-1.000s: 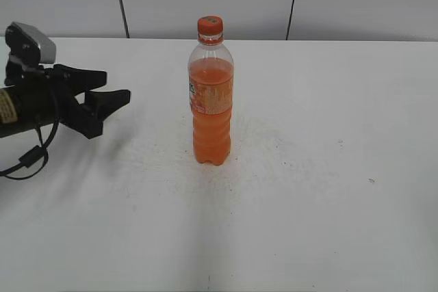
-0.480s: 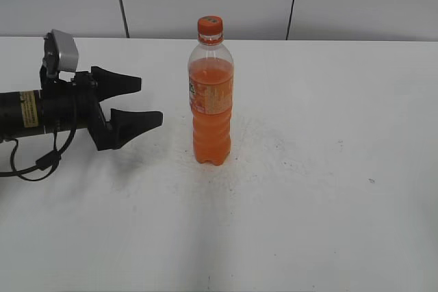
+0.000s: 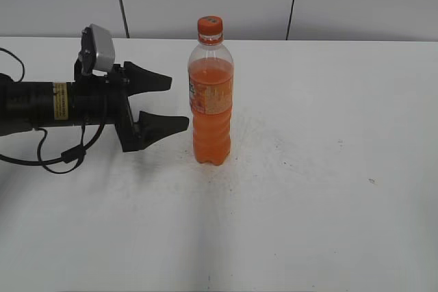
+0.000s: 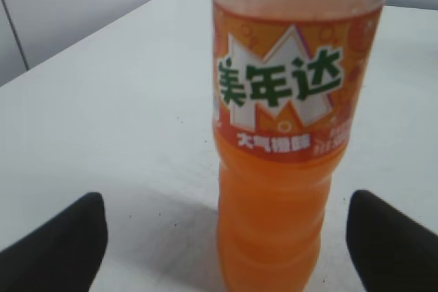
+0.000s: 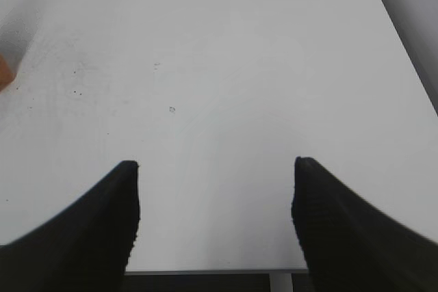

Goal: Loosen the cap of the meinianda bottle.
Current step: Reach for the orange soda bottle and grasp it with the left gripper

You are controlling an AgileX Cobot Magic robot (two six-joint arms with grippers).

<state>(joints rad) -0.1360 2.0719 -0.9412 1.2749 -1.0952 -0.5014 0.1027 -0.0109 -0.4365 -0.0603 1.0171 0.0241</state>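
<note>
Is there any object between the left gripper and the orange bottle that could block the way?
Nothing visible does. The left gripper is open, level with the label of the meinianda bottle, and only bare table lies in the gap. The left wrist view shows the bottle straight ahead between the fingertips.

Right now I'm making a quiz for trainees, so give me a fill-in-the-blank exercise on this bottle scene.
1. The cap on the bottle is coloured ____.
2. The left gripper has its jaws ____, with the bottle not yet between them.
3. The bottle stands ____ on the table.
4. The right gripper holds ____.

Missing words: orange; open; upright; nothing
</note>
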